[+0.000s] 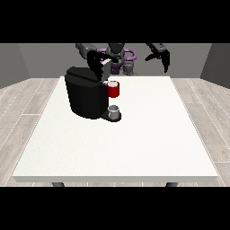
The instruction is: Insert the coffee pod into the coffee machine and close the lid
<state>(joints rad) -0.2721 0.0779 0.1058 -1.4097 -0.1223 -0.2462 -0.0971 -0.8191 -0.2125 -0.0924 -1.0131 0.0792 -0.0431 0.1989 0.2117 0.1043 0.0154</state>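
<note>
One black coffee machine stands on the white table, left of centre in the frame, and its red pod holder juts out toward the right, with one small grey cup on the machine's base just below it. The hand at the view's left hangs directly over the top of the machine, at or just above what looks like the raised lid, a pale piece standing up behind the red holder; so the lid lies just right of and under those fingers, and this hand is by far the nearer one. Whether its fingers are curled on the lid or merely resting there I cannot tell. I see no separate coffee pod; it may already sit in the red holder, which would leave only the lid to push down. The hand at the view's right hovers in the upper right, well apart from the machine, fingers relaxed and drooping, holding nothing. Two hands, one machine, one cup.
</note>
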